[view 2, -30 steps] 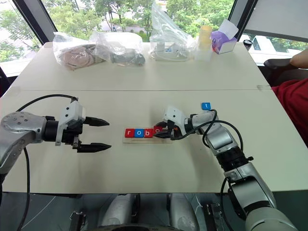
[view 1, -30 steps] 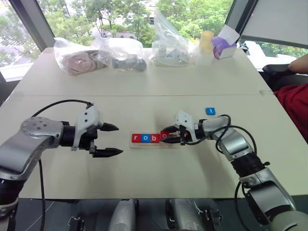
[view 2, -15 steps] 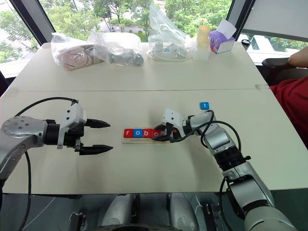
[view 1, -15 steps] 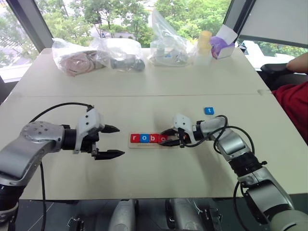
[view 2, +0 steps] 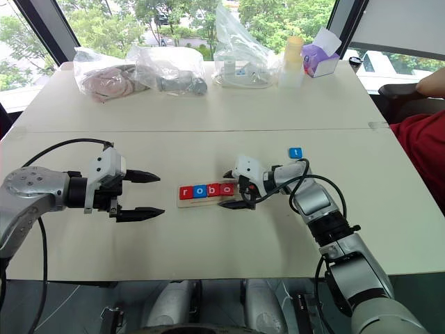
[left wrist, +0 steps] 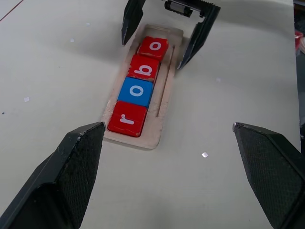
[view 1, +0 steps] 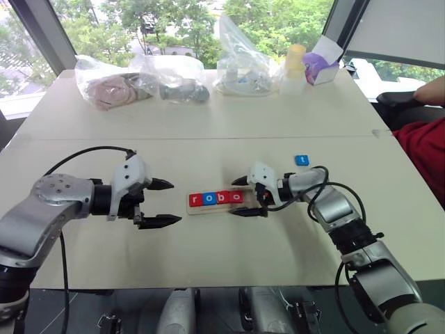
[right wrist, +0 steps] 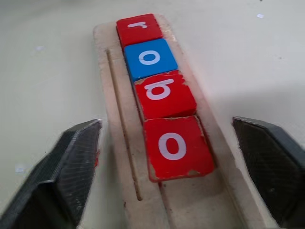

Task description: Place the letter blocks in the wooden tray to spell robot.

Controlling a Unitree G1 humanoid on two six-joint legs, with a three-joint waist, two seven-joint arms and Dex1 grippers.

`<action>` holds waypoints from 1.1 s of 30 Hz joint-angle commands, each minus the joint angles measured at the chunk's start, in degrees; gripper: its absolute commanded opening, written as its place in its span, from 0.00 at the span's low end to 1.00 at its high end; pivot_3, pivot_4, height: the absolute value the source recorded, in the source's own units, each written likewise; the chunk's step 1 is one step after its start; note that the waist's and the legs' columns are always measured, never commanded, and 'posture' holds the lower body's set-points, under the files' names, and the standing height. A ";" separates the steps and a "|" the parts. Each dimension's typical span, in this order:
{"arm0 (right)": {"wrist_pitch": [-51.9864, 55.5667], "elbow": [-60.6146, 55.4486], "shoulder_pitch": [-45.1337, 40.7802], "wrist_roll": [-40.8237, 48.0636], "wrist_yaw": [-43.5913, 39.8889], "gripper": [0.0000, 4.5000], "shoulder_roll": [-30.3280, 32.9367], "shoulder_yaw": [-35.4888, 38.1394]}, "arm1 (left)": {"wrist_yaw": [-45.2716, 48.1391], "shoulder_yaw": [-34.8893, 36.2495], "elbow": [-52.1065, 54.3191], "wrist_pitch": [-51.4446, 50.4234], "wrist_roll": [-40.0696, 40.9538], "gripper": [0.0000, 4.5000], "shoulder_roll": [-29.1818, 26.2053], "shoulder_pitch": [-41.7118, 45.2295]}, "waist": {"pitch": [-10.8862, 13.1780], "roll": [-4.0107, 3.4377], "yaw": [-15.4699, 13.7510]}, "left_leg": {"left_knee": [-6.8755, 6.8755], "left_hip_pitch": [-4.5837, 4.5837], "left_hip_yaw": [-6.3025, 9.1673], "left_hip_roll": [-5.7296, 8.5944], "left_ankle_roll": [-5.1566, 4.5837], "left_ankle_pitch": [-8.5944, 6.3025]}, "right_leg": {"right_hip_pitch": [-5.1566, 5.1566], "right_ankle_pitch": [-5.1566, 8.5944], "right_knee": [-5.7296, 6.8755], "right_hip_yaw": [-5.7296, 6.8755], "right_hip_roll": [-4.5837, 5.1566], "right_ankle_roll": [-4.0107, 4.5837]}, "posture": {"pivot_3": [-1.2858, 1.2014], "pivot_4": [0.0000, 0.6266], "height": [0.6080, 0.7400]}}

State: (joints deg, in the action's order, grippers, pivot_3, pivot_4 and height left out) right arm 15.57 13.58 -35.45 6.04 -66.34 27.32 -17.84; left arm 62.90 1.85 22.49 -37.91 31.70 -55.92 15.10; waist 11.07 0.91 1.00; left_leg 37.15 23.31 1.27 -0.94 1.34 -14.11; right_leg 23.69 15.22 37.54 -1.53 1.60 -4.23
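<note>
The wooden tray (view 1: pixel 221 202) lay near the middle of the counter (view 1: pixel 208 125), a little toward its near edge. In its groove sat four letter blocks in a row, touching: a red r (view 1: pixel 195 200), a blue o (view 1: pixel 208 199), a red b (view 1: pixel 222 198) and a red o (view 1: pixel 236 197). The slot at the tray's right end held nothing. The fifth block, a blue t (view 1: pixel 302 160), lay flat on the counter, apart from the tray, farther back and toward the right edge.

The right gripper (view 1: pixel 243 197) stood at the tray's right end with its fingers released, one on either side of the tray, clear of the red o. The left gripper (view 1: pixel 161 202) hung off the tray's left end, near it but apart, fingers spread wide and gripping nothing.

Along the far edge of the counter lay clear plastic bags (view 1: pixel 142 78), a pale yellow cup (view 1: pixel 296 61) and a purple box (view 1: pixel 322 66).
</note>
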 commanded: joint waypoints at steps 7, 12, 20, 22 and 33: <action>-1.02 -2.10 0.46 0.72 1.54 0.98 1.19 3.02 | 0.22 -0.42 -0.35 1.58 -1.03 1.00 0.33 1.43 | 0.00 0.00 0.02 | 0.00 0.00 -0.01 0.00 0.00 0.00 | 0.00 0.00 0.00 0.00 0.00 0.00 | 0.52 0.24 1.00; -4.65 3.50 -1.31 -1.87 3.83 0.98 0.36 2.47 | 0.36 -0.94 -0.54 1.94 -1.52 1.00 0.61 1.67 | 0.00 0.00 0.02 | 0.00 0.00 -0.05 0.02 0.00 0.00 | -0.01 0.00 0.00 0.01 -0.01 0.00 | 0.52 0.24 1.00; -7.91 5.60 -2.56 -2.29 3.72 0.98 -0.77 2.67 | 0.25 -0.35 -0.47 2.21 -2.05 1.00 0.93 0.58 | 0.00 0.00 0.10 | 0.00 -0.02 -0.05 0.01 0.00 0.00 | -0.01 -0.01 0.01 0.00 -0.03 0.01 | 0.52 0.24 1.00; -8.37 4.51 -2.15 -1.60 2.83 0.98 -0.35 3.11 | 0.18 -0.12 -0.27 2.17 -2.04 1.00 0.94 0.19 | 0.00 0.00 0.08 | 0.00 -0.02 -0.05 0.01 0.00 0.00 | -0.01 -0.01 0.01 0.00 -0.02 0.00 | 0.52 0.24 1.00; 4.34 -10.41 3.88 4.37 0.16 0.98 5.40 6.06 | -0.64 0.29 0.30 2.06 -1.92 1.00 1.16 -0.63 | 0.00 0.00 -0.15 | 0.00 -0.02 0.03 -0.02 0.00 0.00 | -0.02 -0.01 0.01 0.01 0.02 0.00 | 0.52 0.24 1.00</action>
State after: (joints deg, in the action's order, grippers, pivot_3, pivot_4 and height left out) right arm 17.03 6.81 -32.10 8.77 -66.27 32.35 -12.69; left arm 62.31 0.86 21.47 -36.68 29.62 -54.74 14.23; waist 11.07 0.91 0.85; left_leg 37.15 23.30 1.30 -0.95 1.34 -14.11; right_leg 23.66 15.21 37.55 -1.52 1.62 -4.23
